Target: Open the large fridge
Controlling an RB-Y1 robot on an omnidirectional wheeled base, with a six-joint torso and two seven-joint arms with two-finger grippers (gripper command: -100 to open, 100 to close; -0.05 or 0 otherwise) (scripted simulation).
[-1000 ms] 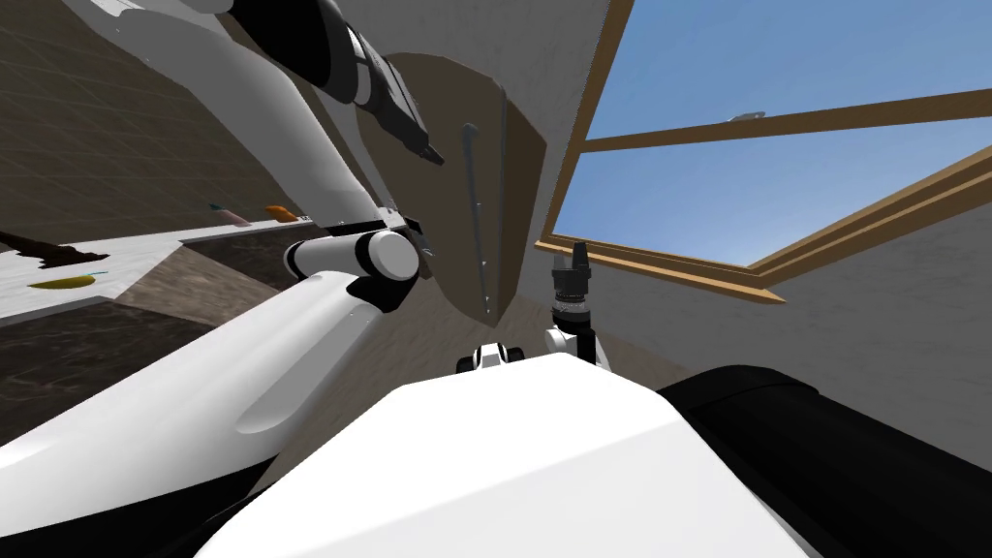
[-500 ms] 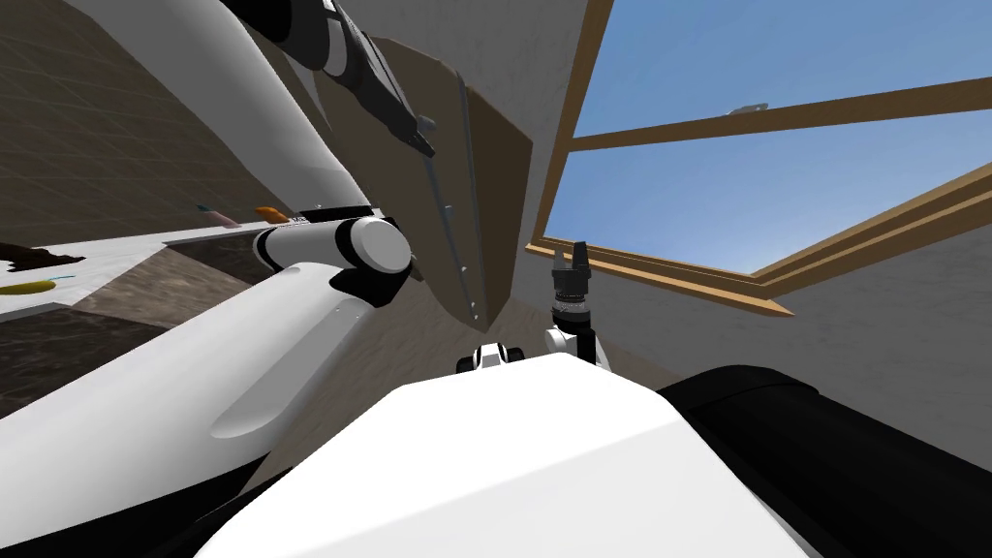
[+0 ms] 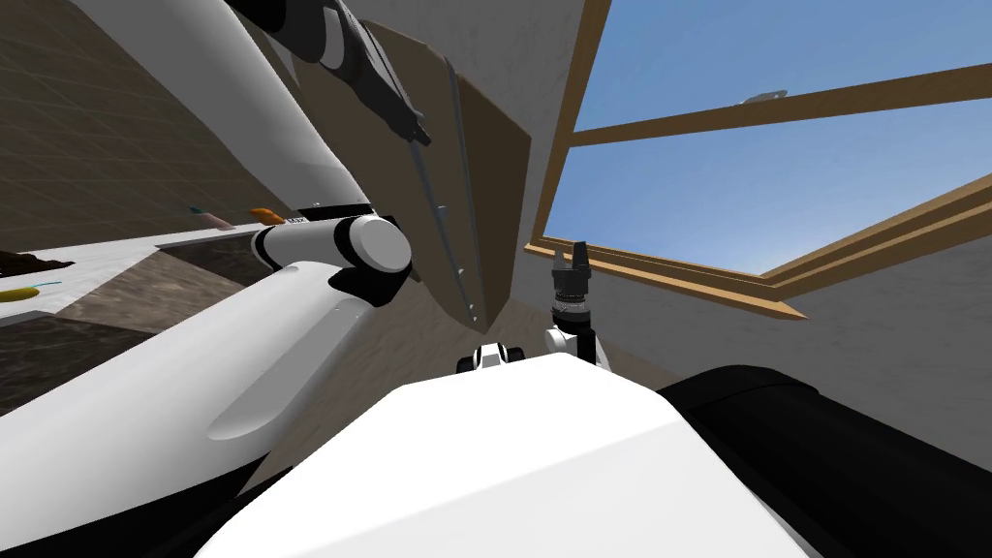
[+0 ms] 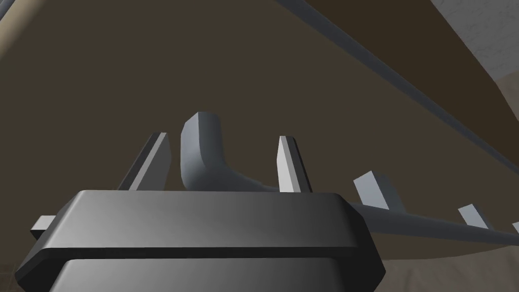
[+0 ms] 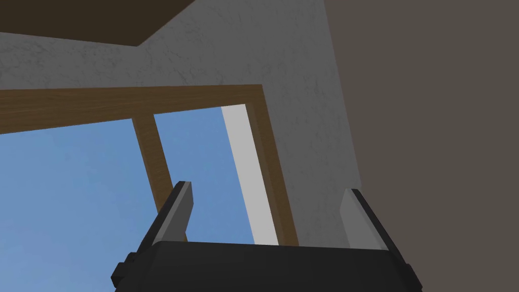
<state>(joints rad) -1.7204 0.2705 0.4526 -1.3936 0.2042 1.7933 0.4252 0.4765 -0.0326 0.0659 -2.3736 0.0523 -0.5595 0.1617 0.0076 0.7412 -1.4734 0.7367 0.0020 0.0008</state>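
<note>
The brown fridge door (image 3: 494, 184) stands at about 12 o'clock in the head view, tilted with the whole picture. A grey bar handle (image 4: 200, 147) runs along it. The left gripper (image 4: 223, 138) is at the handle's bent end, and its fingers (image 4: 291, 167) stand spread to either side of the bar without pressing it. The right gripper (image 3: 572, 257) sits at 1 o'clock, pointing upward with its fingers wide apart.
</note>
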